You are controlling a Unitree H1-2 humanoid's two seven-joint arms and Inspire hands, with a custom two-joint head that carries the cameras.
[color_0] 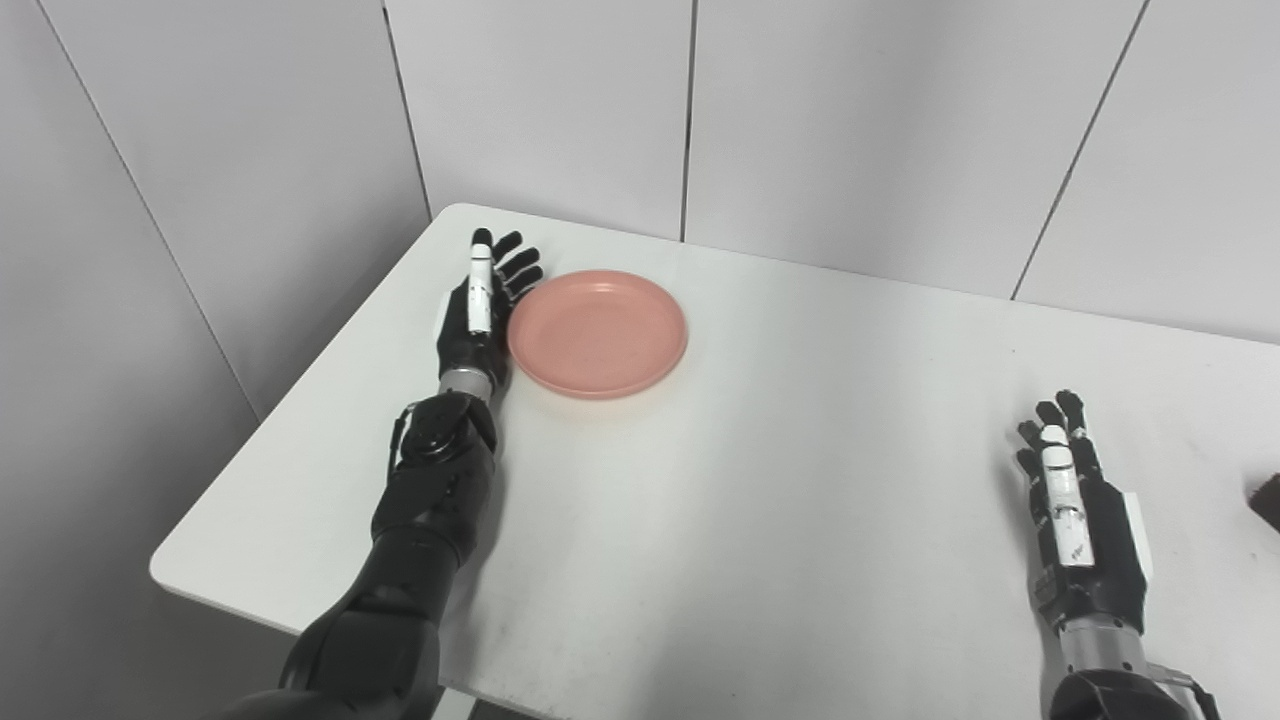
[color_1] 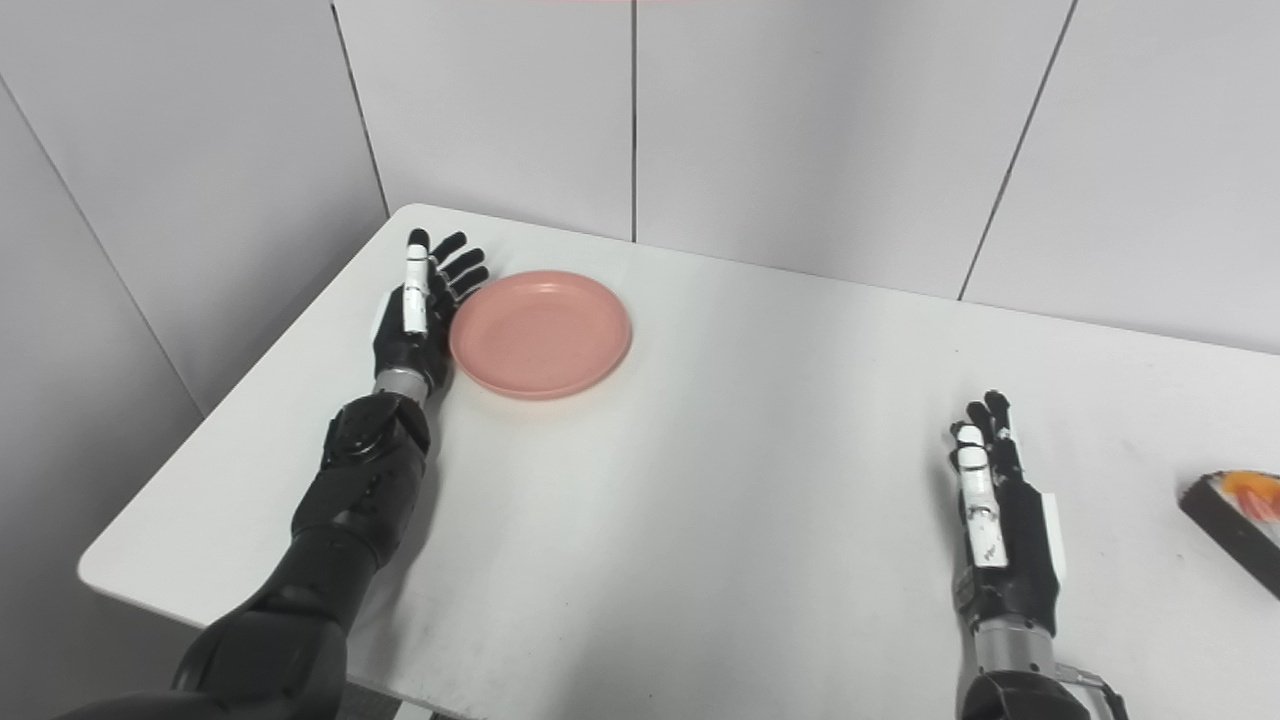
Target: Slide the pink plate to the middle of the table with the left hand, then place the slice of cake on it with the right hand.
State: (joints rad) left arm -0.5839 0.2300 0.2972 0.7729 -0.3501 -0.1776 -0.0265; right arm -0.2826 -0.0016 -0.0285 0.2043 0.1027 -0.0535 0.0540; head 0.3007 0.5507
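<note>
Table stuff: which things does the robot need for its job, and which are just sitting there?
For the job:
- pink plate, empty
- slice of cake, at the table's right edge
- left hand, open beside the plate
- right hand, open, holding nothing

Just there:
- nothing else on the white table

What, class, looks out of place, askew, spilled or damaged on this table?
Nothing is spilled or damaged. The pink plate lies flat and empty near the table's far left corner, the open left hand at its rim. The slice of cake sits at the right edge of view, beyond the open right hand.
</note>
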